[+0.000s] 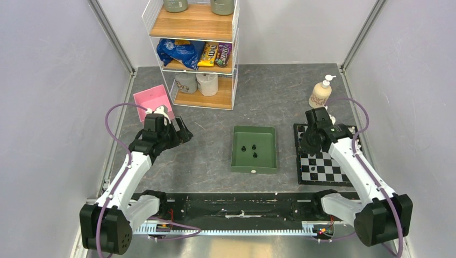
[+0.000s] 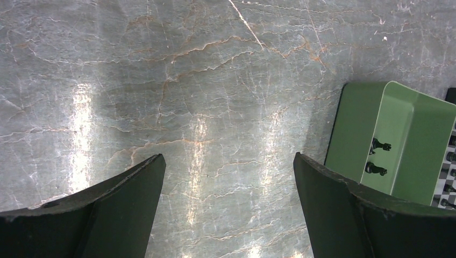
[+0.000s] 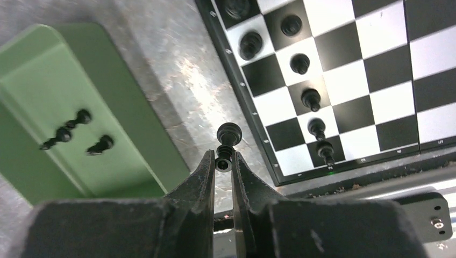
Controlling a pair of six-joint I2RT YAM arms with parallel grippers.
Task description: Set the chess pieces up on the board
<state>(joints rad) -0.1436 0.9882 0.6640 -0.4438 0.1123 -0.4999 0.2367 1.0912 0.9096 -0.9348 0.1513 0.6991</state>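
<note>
We find the tray mid-bench, three chess pieces in it; the chessboard beside it toward the right edge; the pump bottle behind that board; the shelf rack at the far edge.

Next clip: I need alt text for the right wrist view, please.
The right gripper is shut on a small black chess piece, over the grey table between the green tray and the board. Black pieces line the board's edge nearest the tray; a few loose pieces lie in the tray.
</note>
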